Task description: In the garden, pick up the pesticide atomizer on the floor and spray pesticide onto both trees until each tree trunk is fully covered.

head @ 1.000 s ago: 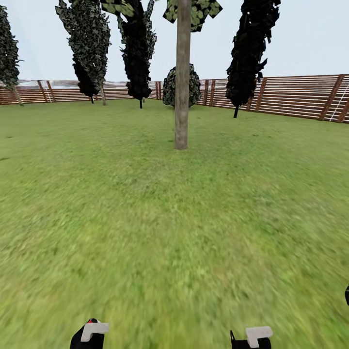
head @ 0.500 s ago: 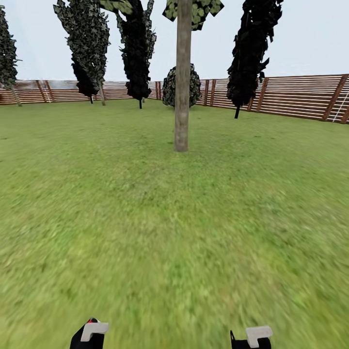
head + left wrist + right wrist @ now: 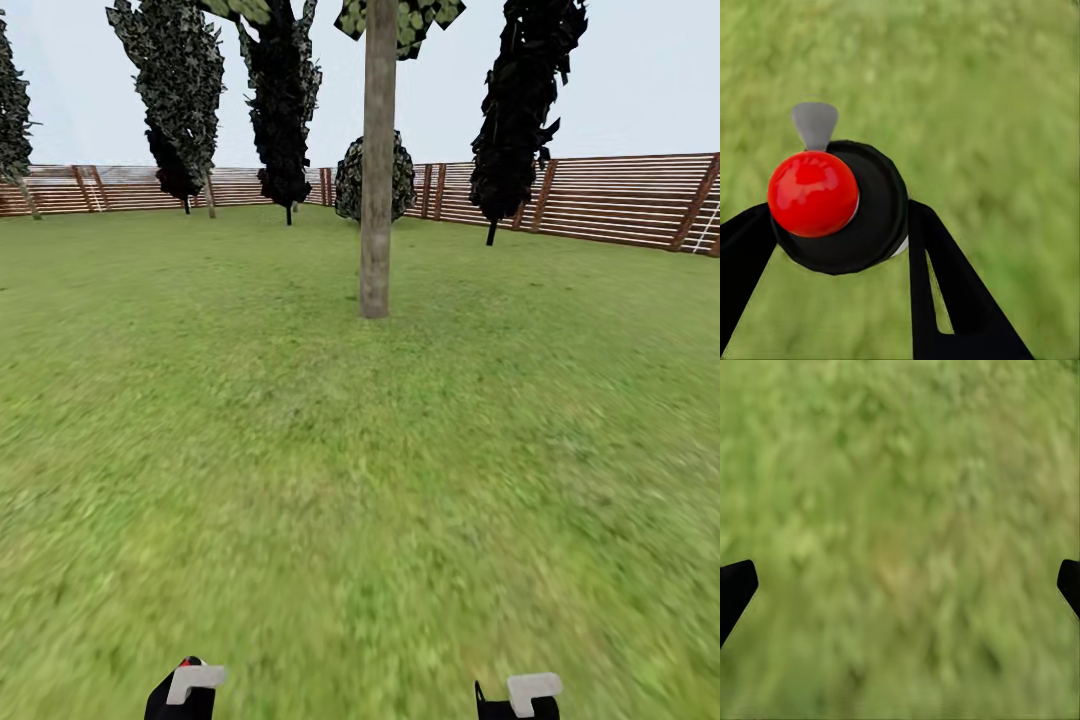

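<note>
Between left fingers (image 3: pixel 937 277): atomizer (image 3: pixel 840 206), clamped; right fingers (image 3: pixel 736 585) wide apart.

The top of the tree (image 3: pixel 378 160) is getting cut off by the picture's edge. Both grippers are poking in at the bottom edge, mostly cut off. The grass (image 3: pixel 900 510) is looking blurry.

Non-task items: three dark cypress-like trees along the far fence line, at (image 3: pixel 170 95), (image 3: pixel 283 100) and (image 3: pixel 520 100), thin stems, near-black foliage. Another partly cut off at the left edge (image 3: pixel 12 100). Round dark bush (image 3: pixel 373 178) behind the trunk, against the fence. Pale overcast sky (image 3: pixel 640 70) above.
</note>
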Motion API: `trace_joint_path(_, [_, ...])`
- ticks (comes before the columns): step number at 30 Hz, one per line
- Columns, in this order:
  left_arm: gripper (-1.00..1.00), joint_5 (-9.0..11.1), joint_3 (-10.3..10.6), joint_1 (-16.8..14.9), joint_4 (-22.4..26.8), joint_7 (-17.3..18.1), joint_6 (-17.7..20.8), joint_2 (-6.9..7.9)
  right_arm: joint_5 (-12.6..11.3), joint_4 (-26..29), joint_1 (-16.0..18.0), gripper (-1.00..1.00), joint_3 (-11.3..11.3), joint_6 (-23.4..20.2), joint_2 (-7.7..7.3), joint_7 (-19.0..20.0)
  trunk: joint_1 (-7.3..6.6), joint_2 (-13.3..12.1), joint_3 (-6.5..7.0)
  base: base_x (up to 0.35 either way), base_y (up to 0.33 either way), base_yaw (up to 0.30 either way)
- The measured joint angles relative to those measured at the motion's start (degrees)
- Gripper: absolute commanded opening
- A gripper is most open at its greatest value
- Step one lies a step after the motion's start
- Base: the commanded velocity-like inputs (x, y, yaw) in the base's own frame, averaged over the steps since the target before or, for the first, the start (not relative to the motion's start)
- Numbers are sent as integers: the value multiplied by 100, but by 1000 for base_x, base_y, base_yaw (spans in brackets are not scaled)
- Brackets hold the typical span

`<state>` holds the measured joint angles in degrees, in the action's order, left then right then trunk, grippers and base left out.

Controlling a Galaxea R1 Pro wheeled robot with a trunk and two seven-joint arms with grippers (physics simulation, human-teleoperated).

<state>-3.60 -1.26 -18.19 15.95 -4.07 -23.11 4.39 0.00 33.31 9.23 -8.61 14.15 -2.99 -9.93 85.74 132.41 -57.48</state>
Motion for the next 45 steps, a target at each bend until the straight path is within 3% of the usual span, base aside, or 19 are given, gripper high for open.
trace_joint_path(45, [-100, 0, 4, 0, 1, 0, -3, 0, 0, 0, 0, 100, -6, 0, 0, 0, 0, 0, 0, 339, 0, 0])
